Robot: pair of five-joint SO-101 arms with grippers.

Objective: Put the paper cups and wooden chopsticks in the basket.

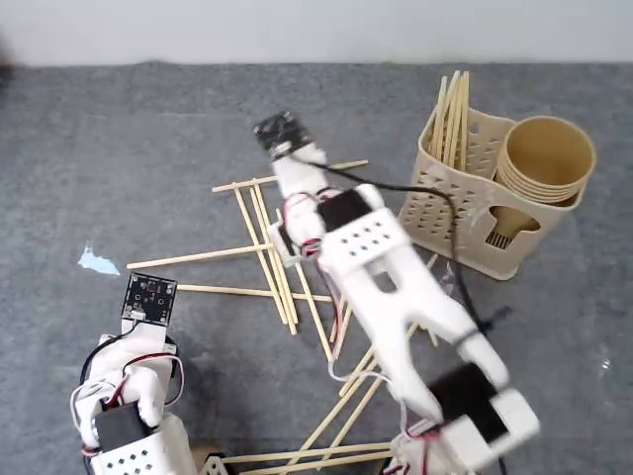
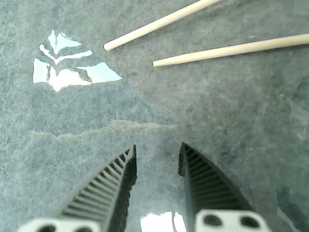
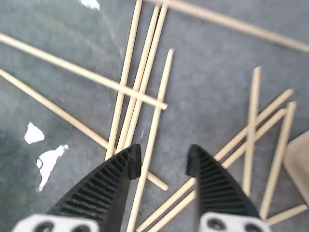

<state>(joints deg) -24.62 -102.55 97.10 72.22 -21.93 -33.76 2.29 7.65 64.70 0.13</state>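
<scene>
A beige slotted basket [image 1: 465,213] stands at the back right. It holds a stack of paper cups [image 1: 544,158] and several upright wooden chopsticks [image 1: 453,114]. Several more chopsticks [image 1: 272,257] lie scattered across the grey mat in the middle. The right arm [image 1: 366,247] stretches from the front right over this pile. My right gripper [image 3: 161,157] hangs open just above the pile, with one chopstick [image 3: 153,130] running between its fingers. My left gripper [image 2: 157,154] is open and holds nothing over bare mat at the front left, short of two chopstick ends [image 2: 159,60].
A torn scrap of pale tape [image 1: 97,262] sticks to the mat at the left, just ahead of the left gripper [image 2: 72,72]. A black cable [image 1: 435,198] runs from the right arm past the basket. More chopsticks [image 1: 326,455] lie along the front edge.
</scene>
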